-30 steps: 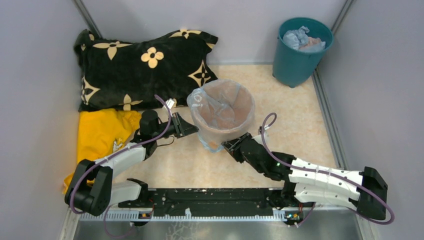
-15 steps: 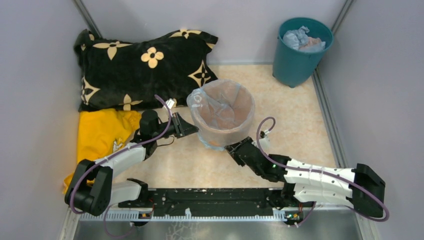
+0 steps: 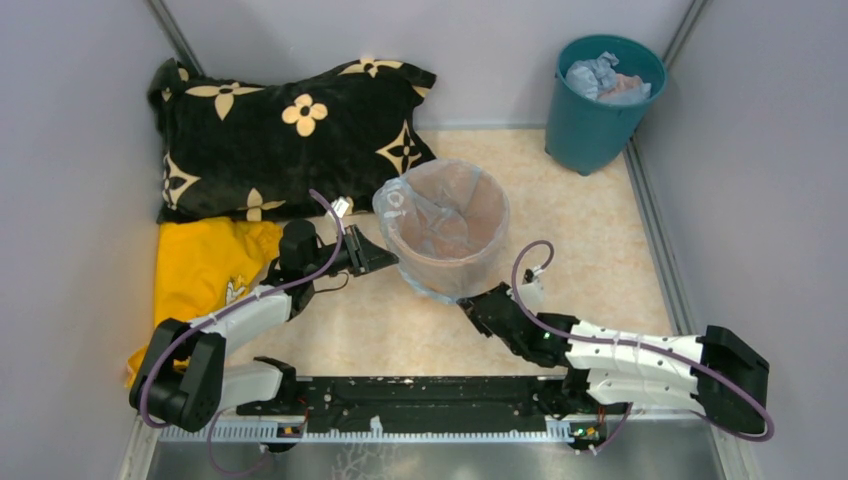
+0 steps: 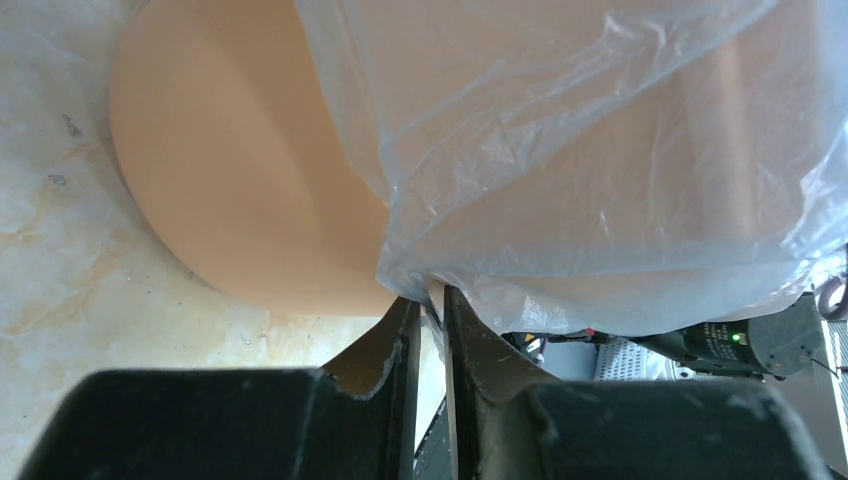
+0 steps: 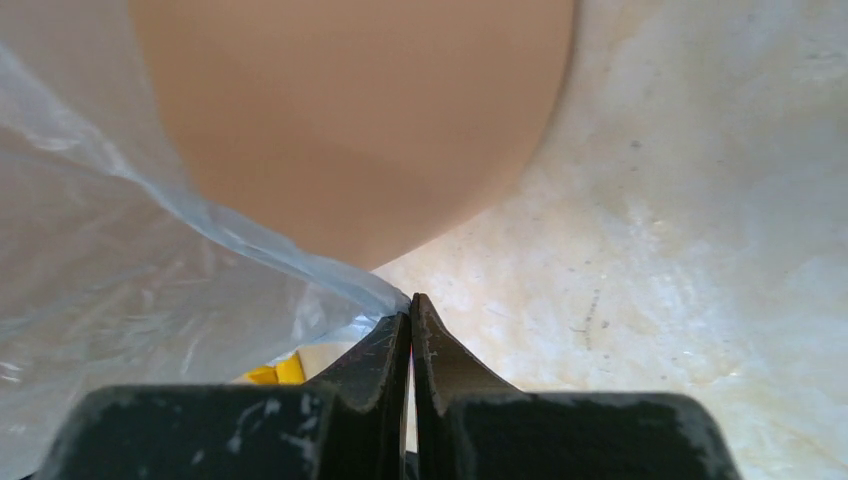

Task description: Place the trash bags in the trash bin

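The peach-orange trash bin (image 3: 470, 255) stands mid-floor with a pale blue see-through trash bag (image 3: 425, 215) lining it and draped over its rim. My left gripper (image 3: 388, 261) is at the bin's left side, shut on the bag's edge; in the left wrist view the film (image 4: 600, 150) is pinched between the gripper's tips (image 4: 428, 295). My right gripper (image 3: 470, 300) is at the bin's near right, shut on the bag's lower edge; in the right wrist view the film (image 5: 120, 260) runs into the gripper's closed tips (image 5: 410, 305) below the bin (image 5: 350, 110).
A dark teal bucket (image 3: 600, 105) with crumpled paper stands at the back right. A black pillow with cream flowers (image 3: 290, 130) lies at the back left, a yellow cloth (image 3: 205, 265) in front of it. Grey walls close in both sides.
My right gripper has come down and closed on the bag's lower edge at the bin's front side. The left gripper and the bin have stayed put.
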You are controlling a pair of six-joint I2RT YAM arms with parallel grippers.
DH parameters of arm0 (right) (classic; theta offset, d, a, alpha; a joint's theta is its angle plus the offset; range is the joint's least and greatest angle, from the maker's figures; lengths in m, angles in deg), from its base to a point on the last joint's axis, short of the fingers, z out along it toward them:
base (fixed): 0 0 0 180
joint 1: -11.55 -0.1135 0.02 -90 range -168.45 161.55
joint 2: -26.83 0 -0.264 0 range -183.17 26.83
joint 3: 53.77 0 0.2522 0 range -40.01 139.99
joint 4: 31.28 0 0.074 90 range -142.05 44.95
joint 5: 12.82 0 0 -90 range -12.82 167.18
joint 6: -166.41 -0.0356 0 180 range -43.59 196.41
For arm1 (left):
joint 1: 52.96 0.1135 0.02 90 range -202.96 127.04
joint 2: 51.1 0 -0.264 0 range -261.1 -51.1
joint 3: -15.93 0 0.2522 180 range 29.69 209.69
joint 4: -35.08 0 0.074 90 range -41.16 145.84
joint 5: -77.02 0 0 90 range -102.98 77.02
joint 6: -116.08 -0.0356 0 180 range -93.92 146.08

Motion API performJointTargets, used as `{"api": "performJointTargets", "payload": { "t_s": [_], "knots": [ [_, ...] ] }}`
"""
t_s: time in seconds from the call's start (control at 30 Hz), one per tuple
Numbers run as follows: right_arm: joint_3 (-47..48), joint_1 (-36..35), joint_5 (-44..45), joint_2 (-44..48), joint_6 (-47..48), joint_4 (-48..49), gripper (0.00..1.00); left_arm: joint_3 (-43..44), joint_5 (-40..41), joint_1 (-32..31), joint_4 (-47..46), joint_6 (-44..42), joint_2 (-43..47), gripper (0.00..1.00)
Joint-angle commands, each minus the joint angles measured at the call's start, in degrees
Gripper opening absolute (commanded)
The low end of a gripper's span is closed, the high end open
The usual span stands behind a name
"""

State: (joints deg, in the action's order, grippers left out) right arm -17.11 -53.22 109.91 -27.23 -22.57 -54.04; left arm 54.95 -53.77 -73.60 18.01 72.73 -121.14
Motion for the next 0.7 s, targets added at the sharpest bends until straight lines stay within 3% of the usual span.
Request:
{"api": "performJointTargets", "payload": {
  "t_s": [0.0,0.47,0.67],
  "knots": [
    [-1.55,-0.62,1.62,-0.10,-1.43,1.08,0.00,0.00,-1.02,-0.33,-1.25,-1.32,0.11,0.20],
    [-1.83,-0.62,3.40,2.21,1.15,-3.16,0.00,-3.28,-0.58,-0.32,0.98,-2.69,0.87,0.20],
    [0.35,-0.62,2.99,2.16,5.92,-1.73,0.24,-8.14,0.08,-0.30,0.58,-2.32,1.87,0.20]
  ]
}}
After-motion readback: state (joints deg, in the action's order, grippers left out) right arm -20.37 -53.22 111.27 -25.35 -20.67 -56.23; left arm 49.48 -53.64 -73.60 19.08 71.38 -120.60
